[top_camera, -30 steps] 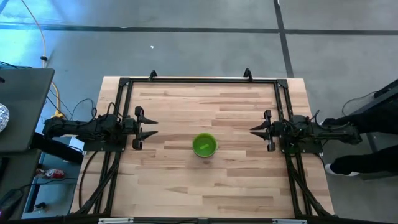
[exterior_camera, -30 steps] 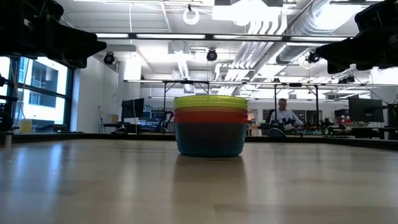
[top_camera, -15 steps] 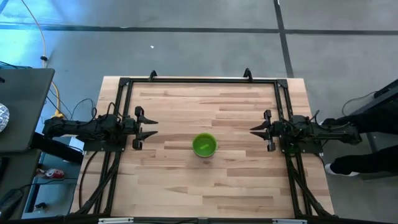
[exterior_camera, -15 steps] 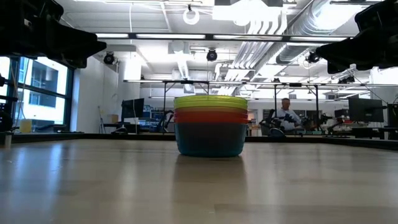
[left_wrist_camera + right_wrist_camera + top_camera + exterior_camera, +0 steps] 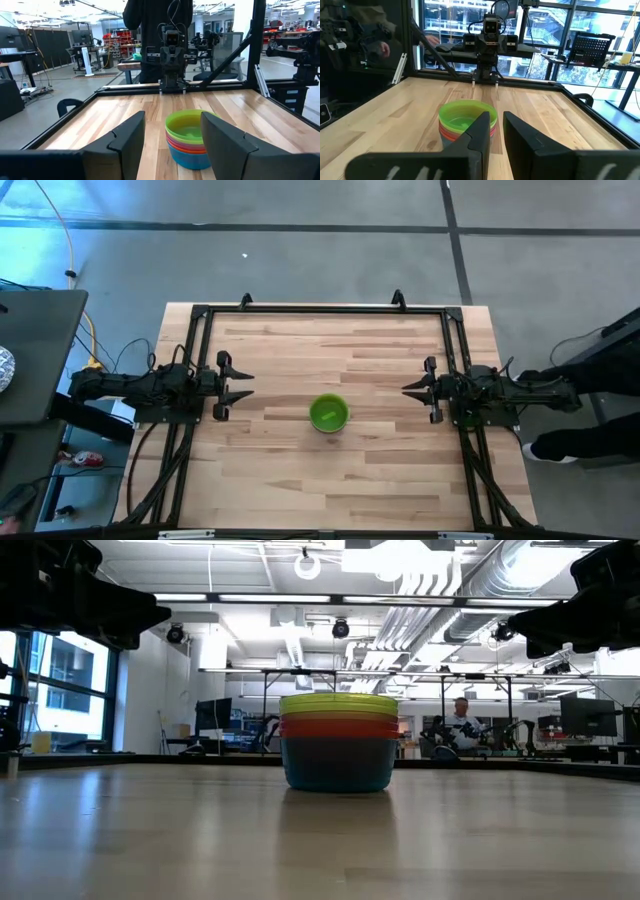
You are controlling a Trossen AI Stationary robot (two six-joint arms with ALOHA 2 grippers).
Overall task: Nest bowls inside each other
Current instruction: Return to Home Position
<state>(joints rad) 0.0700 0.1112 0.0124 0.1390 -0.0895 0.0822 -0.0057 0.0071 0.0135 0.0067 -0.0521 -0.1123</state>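
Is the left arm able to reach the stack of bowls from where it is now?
Probably yes. The stack stands alone, apart from the left gripper, which is open and faces it. Nothing lies between them.

Dark jointed arms (image 5: 130,388); black angular two-finger pincers (image 5: 232,388).

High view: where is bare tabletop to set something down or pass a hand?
Bare table runs from the frame rail to the bowl stack, and from the stack to the opposite edge. Tightest: the gaps between stack and left gripper, and right gripper.
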